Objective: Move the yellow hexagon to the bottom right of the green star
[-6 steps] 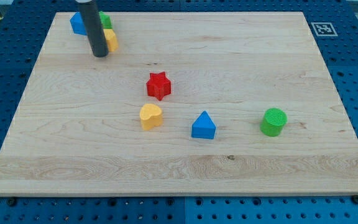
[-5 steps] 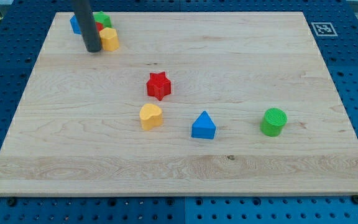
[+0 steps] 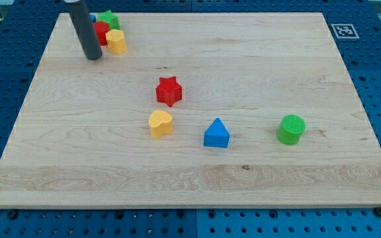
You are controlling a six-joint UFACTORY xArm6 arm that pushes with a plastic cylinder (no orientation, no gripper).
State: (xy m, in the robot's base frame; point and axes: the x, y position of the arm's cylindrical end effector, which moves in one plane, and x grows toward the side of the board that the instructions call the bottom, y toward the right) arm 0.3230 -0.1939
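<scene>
The yellow hexagon (image 3: 116, 41) sits near the board's top left corner, just below and right of the green star (image 3: 107, 19). A red block (image 3: 101, 32) lies between them on the left, touching both. My tip (image 3: 93, 57) rests on the board just left of and slightly below the yellow hexagon, a small gap apart. The rod hides most of a blue block (image 3: 91, 19) behind it at the top left.
A red star (image 3: 169, 90) is mid-board, a yellow heart (image 3: 160, 123) below it, a blue triangle (image 3: 216, 133) to its right and a green cylinder (image 3: 291, 129) further right. A marker tag (image 3: 343, 30) is at the board's top right corner.
My tip has slid left, away from the yellow hexagon, uncovering the red block and covering the blue block. The blocks stay put.
</scene>
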